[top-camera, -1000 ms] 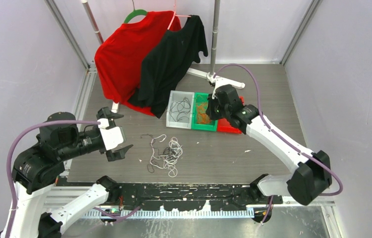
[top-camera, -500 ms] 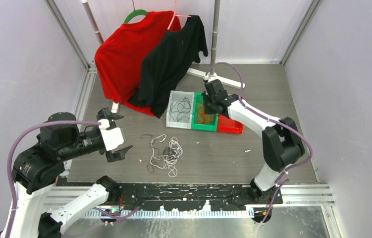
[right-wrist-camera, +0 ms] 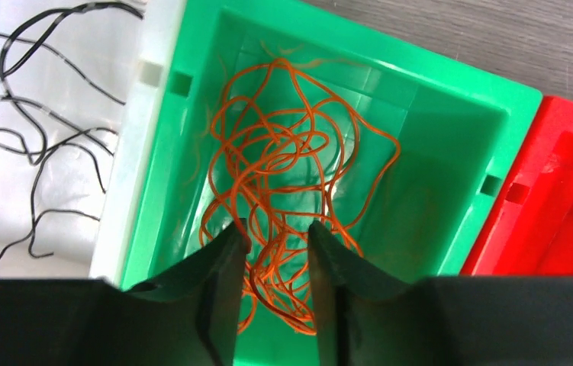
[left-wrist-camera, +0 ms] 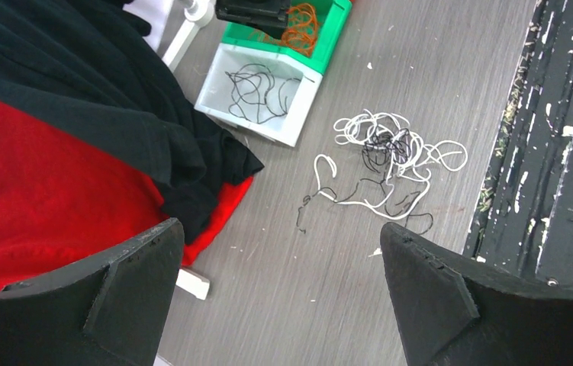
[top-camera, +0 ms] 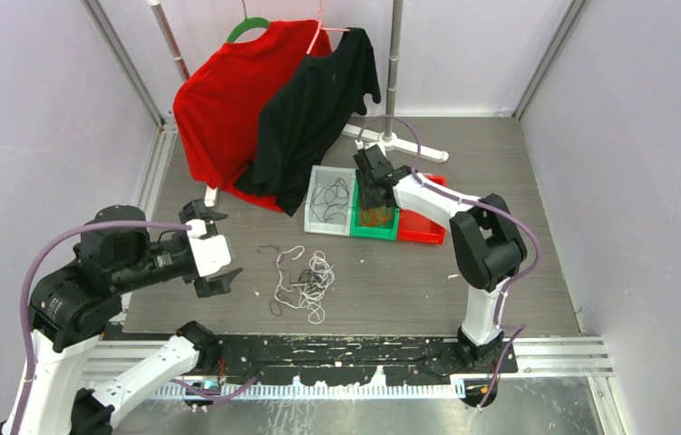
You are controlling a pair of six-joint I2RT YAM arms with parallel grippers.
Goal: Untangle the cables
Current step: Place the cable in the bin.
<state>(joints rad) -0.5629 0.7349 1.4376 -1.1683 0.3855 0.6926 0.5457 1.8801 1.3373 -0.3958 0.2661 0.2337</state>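
Observation:
A tangled bunch of white and black cables (top-camera: 305,283) (left-wrist-camera: 390,152) lies loose on the grey table near the front. My left gripper (top-camera: 233,241) (left-wrist-camera: 279,225) hovers to its left, wide open and empty. An orange cable (right-wrist-camera: 291,152) (top-camera: 373,216) is heaped in the green bin (right-wrist-camera: 451,84) (top-camera: 374,233). My right gripper (right-wrist-camera: 278,229) (top-camera: 368,195) hangs just above that heap, jaws apart, with orange strands passing loosely through the gap. A black cable (right-wrist-camera: 39,137) (top-camera: 329,201) (left-wrist-camera: 256,88) lies in the white bin (top-camera: 323,227) (left-wrist-camera: 260,130).
A red bin (top-camera: 423,234) (right-wrist-camera: 565,191) adjoins the green one on the right. A red shirt (top-camera: 223,100) and a black shirt (top-camera: 318,100) hang from a rack at the back, draping onto the table beside the white bin. The rack's white foot (top-camera: 409,145) lies behind the bins.
My right arm has come down lower over the green bin, and its jaws have parted from shut. The left arm has hardly moved.

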